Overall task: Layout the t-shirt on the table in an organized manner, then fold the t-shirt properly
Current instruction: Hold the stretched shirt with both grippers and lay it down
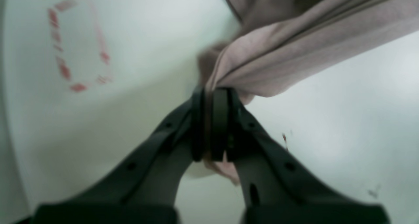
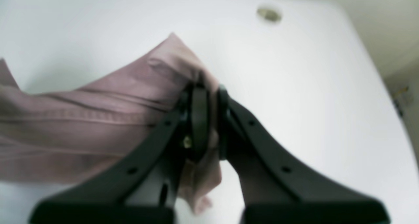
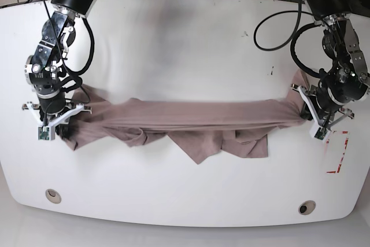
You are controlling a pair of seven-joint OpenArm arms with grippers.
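The mauve-brown t-shirt (image 3: 191, 117) is stretched into a long band between both arms above the white table (image 3: 185, 39), its lower folds hanging down onto the surface at mid-table. My left gripper (image 1: 211, 96) is shut on a bunched end of the t-shirt (image 1: 294, 53); in the base view that gripper (image 3: 306, 114) is at the right. My right gripper (image 2: 208, 93) is shut on the other end of the t-shirt (image 2: 98, 119), seen in the base view at the left (image 3: 65, 124). Cloth pokes out below both pairs of fingers.
A red-white tape rectangle (image 3: 338, 151) lies on the table just beside the left gripper, also seen as blurred tape (image 1: 78, 47). Two grommet holes (image 3: 53, 195) (image 3: 306, 207) sit near the front edge. Cables (image 3: 277, 27) trail at the back right.
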